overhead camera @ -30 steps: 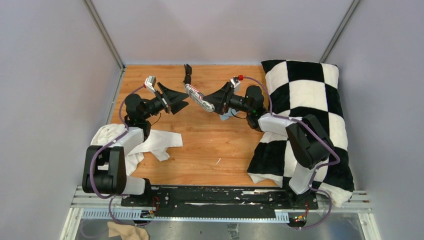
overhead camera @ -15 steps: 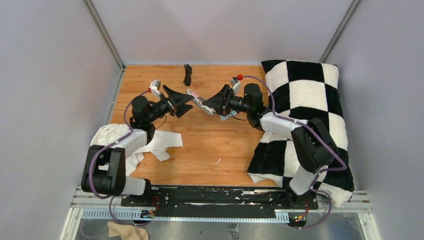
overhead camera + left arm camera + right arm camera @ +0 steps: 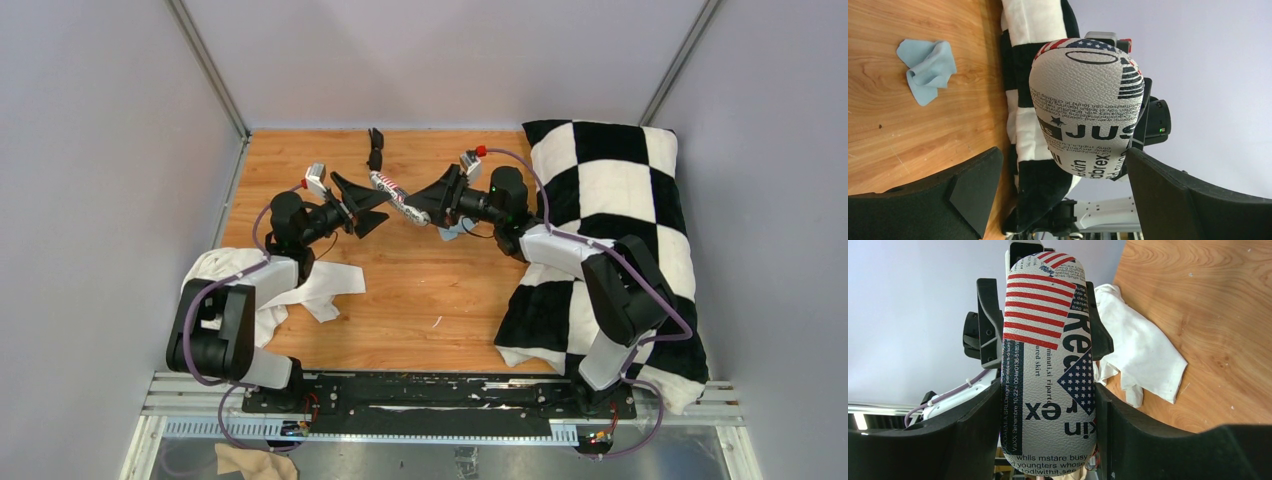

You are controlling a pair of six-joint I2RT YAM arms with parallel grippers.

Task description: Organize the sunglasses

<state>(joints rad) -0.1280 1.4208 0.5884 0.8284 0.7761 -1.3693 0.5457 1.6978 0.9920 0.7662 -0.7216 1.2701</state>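
The black folded sunglasses (image 3: 375,148) lie on the wooden table (image 3: 420,290) near its back edge, apart from both grippers. My right gripper (image 3: 422,203) is shut on the printed oblong case (image 3: 393,193) and holds it above the table; in the right wrist view the case (image 3: 1048,355) sits clamped between my fingers (image 3: 973,435). My left gripper (image 3: 370,207) is open, with its jaws near the case's free end (image 3: 1088,100). The wide gap between its fingers (image 3: 973,185) shows in the left wrist view.
A black-and-white checkered pillow (image 3: 610,230) fills the right side of the table. A white cloth (image 3: 290,285) lies at the front left. A light-blue cloth (image 3: 928,67) lies on the wood under the right gripper. Grey walls close in the table.
My left gripper has moved down and slightly right, its open jaws still near the case's free end. The right gripper has shifted slightly, still holding the case. The sunglasses have not moved.
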